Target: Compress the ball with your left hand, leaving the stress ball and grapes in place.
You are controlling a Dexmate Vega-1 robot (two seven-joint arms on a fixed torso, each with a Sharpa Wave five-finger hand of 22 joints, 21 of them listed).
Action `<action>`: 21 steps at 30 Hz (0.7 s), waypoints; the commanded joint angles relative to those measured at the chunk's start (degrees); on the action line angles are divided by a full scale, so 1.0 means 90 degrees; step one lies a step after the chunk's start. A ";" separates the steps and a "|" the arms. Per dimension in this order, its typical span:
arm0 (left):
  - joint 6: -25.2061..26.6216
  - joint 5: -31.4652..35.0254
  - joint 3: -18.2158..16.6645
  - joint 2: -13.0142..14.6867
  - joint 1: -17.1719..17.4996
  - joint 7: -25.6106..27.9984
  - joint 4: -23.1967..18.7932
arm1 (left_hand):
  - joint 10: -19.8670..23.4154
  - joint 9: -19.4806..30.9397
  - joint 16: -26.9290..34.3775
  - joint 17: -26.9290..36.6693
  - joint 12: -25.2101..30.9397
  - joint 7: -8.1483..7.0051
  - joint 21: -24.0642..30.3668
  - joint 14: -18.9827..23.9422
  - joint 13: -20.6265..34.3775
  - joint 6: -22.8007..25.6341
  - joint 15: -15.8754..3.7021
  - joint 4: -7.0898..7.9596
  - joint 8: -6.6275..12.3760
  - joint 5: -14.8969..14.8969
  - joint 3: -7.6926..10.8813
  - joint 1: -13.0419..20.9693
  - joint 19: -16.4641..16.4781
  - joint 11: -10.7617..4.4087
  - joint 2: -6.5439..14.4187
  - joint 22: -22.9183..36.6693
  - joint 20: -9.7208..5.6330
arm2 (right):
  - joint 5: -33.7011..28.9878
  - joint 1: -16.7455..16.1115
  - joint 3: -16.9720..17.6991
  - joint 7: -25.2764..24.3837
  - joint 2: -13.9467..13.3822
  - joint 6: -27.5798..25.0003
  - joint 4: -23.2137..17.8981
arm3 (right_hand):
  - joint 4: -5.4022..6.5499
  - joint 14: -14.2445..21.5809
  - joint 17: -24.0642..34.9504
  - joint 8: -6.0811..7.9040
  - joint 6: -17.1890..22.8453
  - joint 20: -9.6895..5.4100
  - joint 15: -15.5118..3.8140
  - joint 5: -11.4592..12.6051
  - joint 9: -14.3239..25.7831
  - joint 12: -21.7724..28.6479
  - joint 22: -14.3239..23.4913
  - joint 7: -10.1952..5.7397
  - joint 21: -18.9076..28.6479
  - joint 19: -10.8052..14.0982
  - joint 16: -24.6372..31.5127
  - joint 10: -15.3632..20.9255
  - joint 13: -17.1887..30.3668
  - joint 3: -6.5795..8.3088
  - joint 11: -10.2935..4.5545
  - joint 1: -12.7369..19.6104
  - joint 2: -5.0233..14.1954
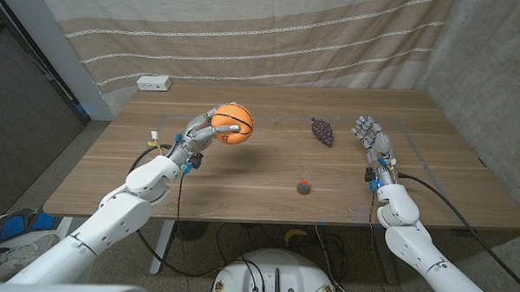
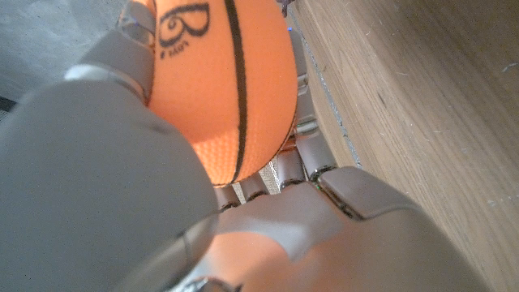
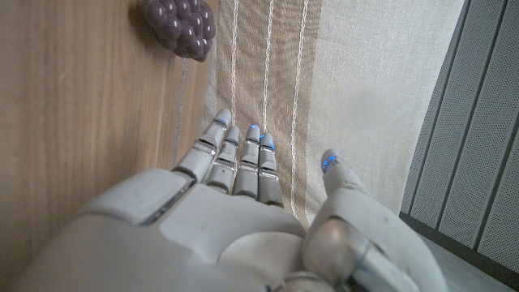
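My left hand [image 1: 201, 131] holds an orange basketball-patterned ball [image 1: 232, 123] above the left part of the wooden table [image 1: 259, 181]. In the left wrist view the ball [image 2: 223, 89] sits between the fingers [image 2: 312, 162] of my left hand [image 2: 162, 203], close to the lens. A dark purple bunch of grapes [image 1: 322, 131] lies on the table right of centre, also seen as grapes [image 3: 181, 24] in the right wrist view. A small dark stress ball [image 1: 304, 187] lies nearer the front edge. My right hand [image 1: 374, 141] stands open at the right, fingers [image 3: 239, 158] spread, holding nothing.
A white power strip [image 1: 154, 83] lies at the table's back left corner. A striped curtain [image 1: 247, 33] hangs behind the table. A cable runs by my left wrist [image 1: 156, 147].
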 commanded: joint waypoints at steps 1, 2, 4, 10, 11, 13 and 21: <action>0.0104 -0.0991 0.0067 -0.0137 -0.0336 -0.0717 0.0503 | 0.1761 0.0017 -0.0015 0.0009 -0.0010 0.2142 0.0053 0.1961 0.0040 0.2223 -0.2934 0.0005 -0.0013 0.0033 0.0058 0.2693 -0.0168 0.0377 0.2628 0.0007 -0.1231 | -0.0162 -0.0082 0.0021 -0.0226 0.0001 -0.0024 -0.0208 | -0.0041 0.0044 -0.0007 0.0015 0.0046 0.0052 -0.0001 0.0023 0.0028 0.0025 0.0022 -0.0002 -0.0020 0.0033 0.0028 0.0031 0.0014 0.0023 0.0014 0.0019 0.0046; 0.0139 -0.1086 0.0076 -0.0161 -0.0389 -0.0791 0.0563 | 0.1758 0.0016 -0.0016 0.0007 -0.0012 0.2143 0.0054 0.1961 0.0042 0.2219 -0.2934 0.0005 -0.0018 0.0033 0.0058 0.2693 -0.0170 0.0381 0.2627 0.0006 -0.1232 | -0.0178 -0.0100 0.0027 -0.0265 -0.0006 -0.0047 -0.0253 | -0.0042 0.0041 -0.0007 0.0016 0.0048 0.0052 -0.0001 0.0024 0.0028 0.0024 0.0022 -0.0002 -0.0020 0.0033 0.0027 0.0030 0.0014 0.0024 0.0011 0.0019 0.0045; 0.0218 -0.1262 0.0099 -0.0201 -0.0495 -0.0945 0.0682 | 0.1761 0.0014 -0.0022 0.0002 -0.0017 0.2144 0.0060 0.1957 0.0045 0.2222 -0.2934 0.0004 -0.0027 0.0033 0.0058 0.2695 -0.0175 0.0390 0.2626 0.0004 -0.1232 | -0.0238 -0.0145 0.0040 -0.0364 -0.0027 -0.0100 -0.0351 | -0.0044 0.0043 -0.0008 0.0016 0.0051 0.0051 -0.0005 0.0025 0.0028 0.0020 0.0022 -0.0004 -0.0020 0.0034 0.0027 0.0021 0.0014 0.0025 0.0015 0.0020 0.0044; 0.0465 -0.1727 0.0161 -0.0305 -0.0790 -0.1423 0.1003 | 0.1764 0.0009 -0.0030 -0.0005 -0.0030 0.2139 0.0076 0.1956 0.0059 0.2226 -0.2933 0.0004 -0.0054 0.0034 0.0057 0.2699 -0.0186 0.0388 0.2627 -0.0001 -0.1232 | -0.0338 -0.0266 0.0091 -0.0577 -0.0064 -0.0201 -0.0565 | -0.0048 0.0046 -0.0012 0.0013 0.0048 0.0051 0.0000 0.0027 0.0028 0.0020 0.0022 0.0001 -0.0020 0.0036 0.0028 0.0025 0.0014 0.0029 0.0001 0.0023 0.0042; 0.0478 -0.1731 0.0175 -0.0305 -0.0828 -0.1464 0.1037 | 0.1762 0.0009 -0.0030 -0.0006 -0.0032 0.2140 0.0078 0.1956 0.0059 0.2229 -0.2933 0.0004 -0.0055 0.0034 0.0057 0.2699 -0.0187 0.0390 0.2628 -0.0001 -0.1232 | -0.0348 -0.0276 0.0095 -0.0603 -0.0063 -0.0213 -0.0586 | -0.0049 0.0043 -0.0012 0.0013 0.0050 0.0052 -0.0002 0.0027 0.0028 0.0021 0.0022 0.0000 -0.0020 0.0036 0.0027 0.0028 0.0015 0.0029 0.0000 0.0023 0.0042; 0.0510 -0.1759 0.0191 -0.0308 -0.0891 -0.1540 0.1085 | 0.1762 0.0008 -0.0030 -0.0006 -0.0035 0.2139 0.0083 0.1959 0.0064 0.2222 -0.2934 0.0005 -0.0065 0.0034 0.0057 0.2700 -0.0189 0.0388 0.2628 -0.0002 -0.1232 | -0.0373 -0.0290 0.0100 -0.0637 -0.0064 -0.0228 -0.0618 | -0.0050 0.0045 -0.0013 0.0014 0.0052 0.0053 0.0001 0.0028 0.0028 0.0022 0.0022 0.0001 -0.0021 0.0035 0.0028 0.0030 0.0015 0.0030 0.0009 0.0024 0.0041; 0.0681 -0.2025 0.0211 -0.0335 -0.1120 -0.2013 0.1325 | 0.1760 0.0004 -0.0040 -0.0016 -0.0055 0.2150 0.0100 0.1956 0.0070 0.2230 -0.2933 0.0004 -0.0091 0.0035 0.0057 0.2705 -0.0199 0.0384 0.2628 -0.0006 -0.1231 | -0.0510 -0.0327 0.0087 -0.0784 -0.0035 -0.0265 -0.0736 | -0.0055 0.0042 -0.0017 0.0010 0.0049 0.0059 0.0005 0.0030 0.0028 0.0022 0.0022 0.0005 -0.0021 0.0035 0.0025 0.0034 0.0016 0.0032 0.0015 0.0026 0.0035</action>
